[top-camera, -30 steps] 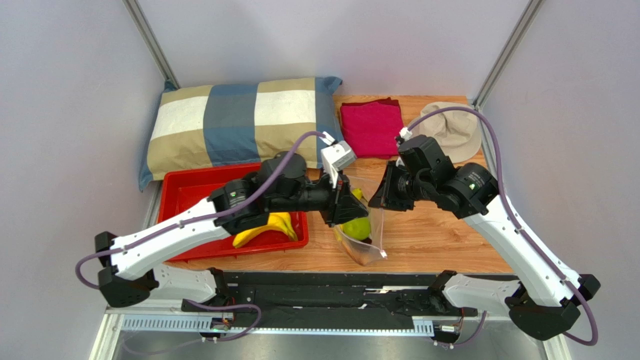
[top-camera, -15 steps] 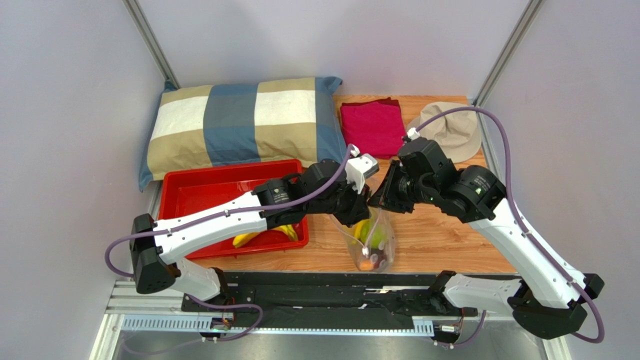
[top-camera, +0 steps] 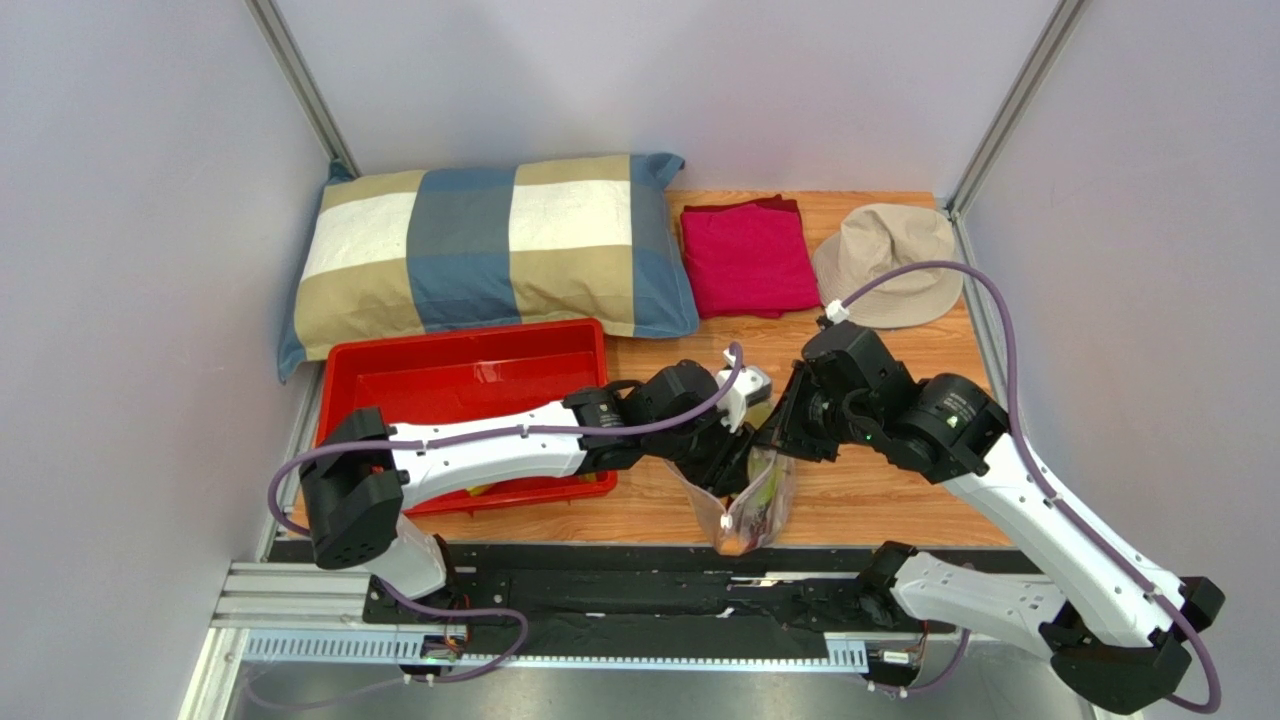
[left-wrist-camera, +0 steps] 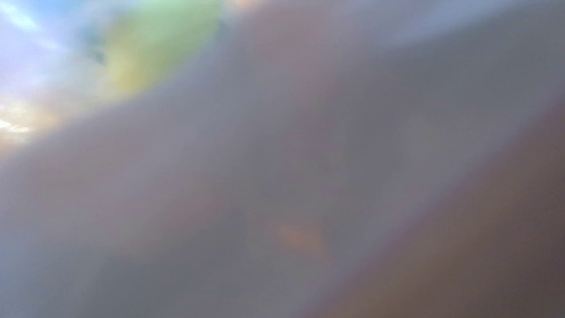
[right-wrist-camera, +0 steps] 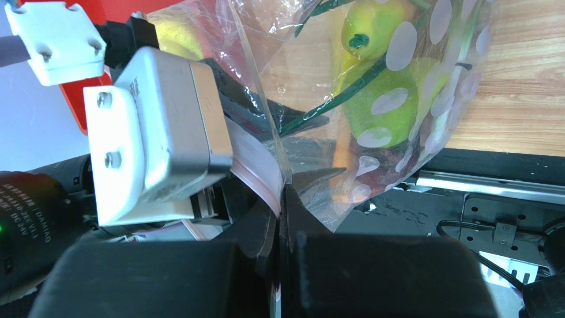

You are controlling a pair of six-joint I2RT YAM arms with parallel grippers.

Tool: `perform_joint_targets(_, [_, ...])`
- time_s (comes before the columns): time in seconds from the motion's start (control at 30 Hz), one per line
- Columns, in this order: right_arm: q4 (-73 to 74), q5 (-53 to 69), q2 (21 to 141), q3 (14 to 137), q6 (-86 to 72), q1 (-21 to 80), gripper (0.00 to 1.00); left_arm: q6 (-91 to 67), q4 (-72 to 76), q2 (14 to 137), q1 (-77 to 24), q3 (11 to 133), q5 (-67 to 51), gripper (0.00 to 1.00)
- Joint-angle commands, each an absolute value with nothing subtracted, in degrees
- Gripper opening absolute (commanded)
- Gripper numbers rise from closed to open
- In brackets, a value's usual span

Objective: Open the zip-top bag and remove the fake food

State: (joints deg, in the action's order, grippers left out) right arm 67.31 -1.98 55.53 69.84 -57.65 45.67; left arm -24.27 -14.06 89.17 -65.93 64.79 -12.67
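The clear zip-top bag [top-camera: 759, 507] hangs at the table's near edge, dotted and crinkly in the right wrist view [right-wrist-camera: 431, 73]. My right gripper [top-camera: 784, 435] is shut on the bag's pink zip strip [right-wrist-camera: 255, 169] and holds the bag up [right-wrist-camera: 283, 199]. My left gripper [top-camera: 732, 450] reaches into the bag's mouth; its dark fingers [right-wrist-camera: 302, 122] show apart through the plastic. Inside lie a round green fruit [right-wrist-camera: 378, 106], a yellow piece [right-wrist-camera: 371, 26] and an orange bit [top-camera: 732, 528]. The left wrist view is a blur of plastic with a green smear [left-wrist-camera: 159, 46].
A red tray [top-camera: 451, 383] lies left of the bag under my left arm. A checked pillow [top-camera: 481, 248], a folded red cloth [top-camera: 744, 255] and a beige hat [top-camera: 899, 263] lie at the back. A black rail [top-camera: 631, 578] runs along the near edge.
My left arm has lowered its gripper into the bag's mouth. The right gripper and the bag have shifted down toward the near edge.
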Motion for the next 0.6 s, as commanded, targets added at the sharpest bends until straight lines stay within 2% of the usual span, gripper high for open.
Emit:
perform_joint_targets(0.0, [66.5,-3.3,54.3,71.5,-59.4,45.5,0.00,-23.8,-8.0,90.8,-66.0,66.0,-10.7,0.50])
perform_joint_targets(0.03, [67.2,-3.7,54.3,72.0,-59.4,45.5,0.00,-23.7,-7.9,91.2,-66.0,66.4,-11.2,0.46])
perform_joint_targets(0.23, [64.7,-0.9,53.5,73.9,-61.3,45.5,0.00,-24.5,-4.3,93.5,-66.1,65.2,-13.0,0.33])
perform_joint_targets(0.4, [63.4,1.2,53.2,75.0,-63.0,45.5,0.00,-24.3,-3.3,94.0,-67.0,64.1,-11.5,0.32])
perform_joint_targets(0.47, [62.1,2.0,52.7,73.8,-63.8,45.6,0.00,-24.0,-2.4,94.1,-67.4,63.5,-10.6,0.36])
perform_joint_targets(0.5, [61.9,2.2,52.5,73.4,-64.3,45.5,0.00,-24.2,-2.5,94.3,-67.6,63.5,-9.0,0.45])
perform_joint_targets(0.57, [62.1,2.8,51.6,71.7,-64.9,45.5,0.00,-24.2,-2.5,95.2,-67.7,63.8,-8.9,0.52])
